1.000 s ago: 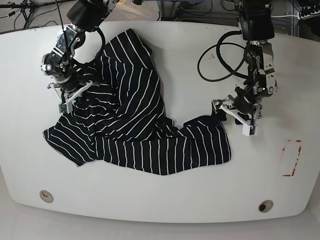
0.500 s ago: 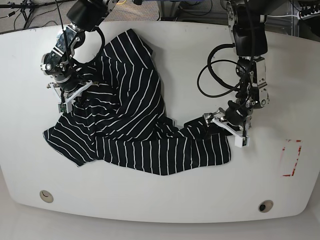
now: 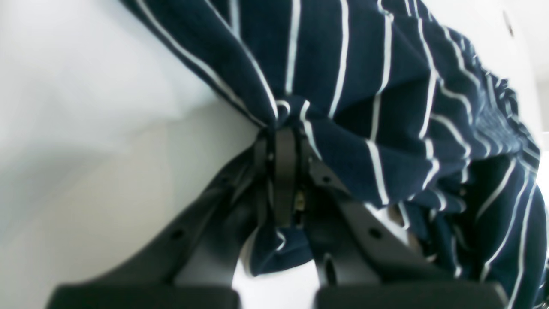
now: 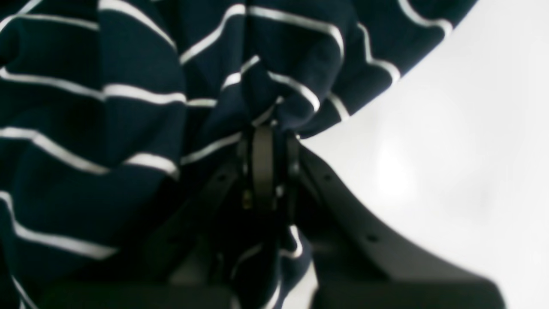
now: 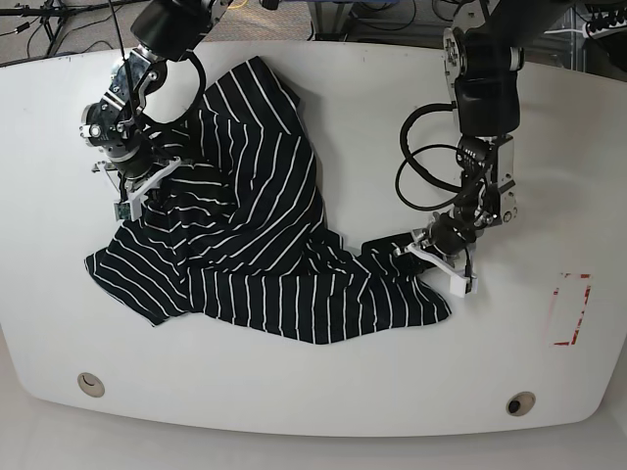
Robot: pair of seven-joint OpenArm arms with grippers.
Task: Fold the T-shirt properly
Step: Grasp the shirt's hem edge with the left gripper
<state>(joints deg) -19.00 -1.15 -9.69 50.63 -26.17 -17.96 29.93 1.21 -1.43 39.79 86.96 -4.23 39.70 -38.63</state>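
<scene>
The black T-shirt (image 5: 265, 245) with thin white stripes lies crumpled across the white table (image 5: 372, 108). On the base view's right, my left gripper (image 5: 428, 257) sits at the garment's right edge. The left wrist view shows that gripper (image 3: 284, 133) shut, with a bunched fold of the T-shirt (image 3: 364, 86) pinched between its fingers. On the base view's left, my right gripper (image 5: 137, 191) rests at the shirt's upper left edge. In the right wrist view it (image 4: 263, 137) is shut on gathered striped T-shirt cloth (image 4: 107, 128).
A red rectangular outline (image 5: 571, 309) is marked on the table at the right. Two round holes (image 5: 90, 383) (image 5: 520, 403) sit near the front edge. A black cable loop (image 5: 421, 176) hangs from the left arm above the shirt's right end.
The left arm has come down and toward the shirt's right edge, and its gripper has gone from open to shut on the fabric. The right arm has stayed put.
</scene>
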